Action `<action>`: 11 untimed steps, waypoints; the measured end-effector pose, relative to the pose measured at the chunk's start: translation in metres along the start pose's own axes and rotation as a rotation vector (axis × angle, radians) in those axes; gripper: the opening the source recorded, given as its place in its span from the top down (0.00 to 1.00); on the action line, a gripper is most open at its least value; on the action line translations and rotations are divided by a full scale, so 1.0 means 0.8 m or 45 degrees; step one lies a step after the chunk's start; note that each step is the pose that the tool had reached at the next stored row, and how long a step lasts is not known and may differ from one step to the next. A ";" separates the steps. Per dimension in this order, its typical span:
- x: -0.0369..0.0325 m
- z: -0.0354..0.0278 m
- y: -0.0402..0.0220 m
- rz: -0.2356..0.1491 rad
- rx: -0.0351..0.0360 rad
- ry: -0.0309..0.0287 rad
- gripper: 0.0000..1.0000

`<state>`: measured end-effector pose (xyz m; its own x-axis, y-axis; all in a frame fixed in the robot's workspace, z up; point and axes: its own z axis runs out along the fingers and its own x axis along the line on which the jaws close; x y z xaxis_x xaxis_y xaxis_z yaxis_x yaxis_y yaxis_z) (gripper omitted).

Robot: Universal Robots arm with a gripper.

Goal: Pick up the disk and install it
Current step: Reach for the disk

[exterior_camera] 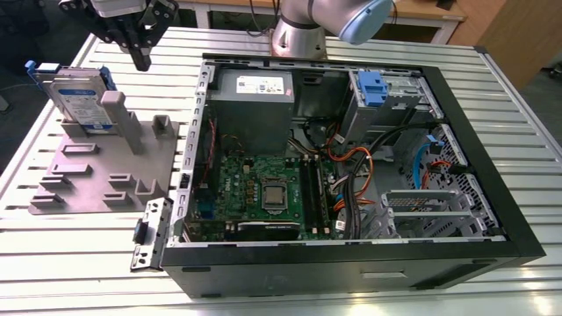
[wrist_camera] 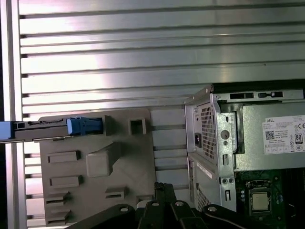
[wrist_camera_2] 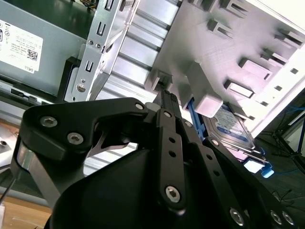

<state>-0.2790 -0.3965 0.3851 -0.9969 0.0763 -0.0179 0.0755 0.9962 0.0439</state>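
Observation:
The disk (exterior_camera: 81, 102) is a silver-grey drive with a blue-and-white label and blue side rails. It stands on edge at the far end of the grey moulded plate (exterior_camera: 88, 191), leaning on a tall peg (exterior_camera: 116, 112). In the first wrist view the disk (wrist_camera: 57, 128) shows edge-on, and in the second wrist view the disk (wrist_camera_2: 228, 126) lies behind the peg. My gripper (exterior_camera: 141, 64) hangs above the slatted table, to the exterior view's right of the disk and apart from it. It is shut with nothing in it; its fingertips (wrist_camera: 164, 187) meet over the plate's edge.
An open computer case (exterior_camera: 491, 131) lies to the exterior view's right of the plate, showing the motherboard (exterior_camera: 263, 191), the power supply (exterior_camera: 253, 89) and cables. A drive cage with a blue clip (exterior_camera: 372, 89) sits at the case's far side. The arm's base (exterior_camera: 299, 36) stands behind the case.

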 end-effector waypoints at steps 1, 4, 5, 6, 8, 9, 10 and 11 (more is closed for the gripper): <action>0.0003 0.0000 0.0000 0.000 0.0001 0.0001 0.89; 0.0012 0.0001 -0.0001 0.000 0.0001 0.0001 0.89; 0.0015 0.0001 -0.0001 0.000 0.0000 0.0000 0.89; 0.0018 0.0002 -0.0002 0.000 0.0000 0.0000 0.89; 0.0024 0.0002 -0.0002 0.000 0.0000 0.0000 0.89; 0.0027 0.0002 -0.0002 0.000 0.0000 0.0000 0.89; 0.0030 0.0002 -0.0002 0.000 0.0001 0.0001 0.89; 0.0033 0.0002 -0.0003 0.000 0.0001 0.0001 0.89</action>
<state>-0.2816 -0.3965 0.3849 -0.9969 0.0763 -0.0179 0.0755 0.9962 0.0438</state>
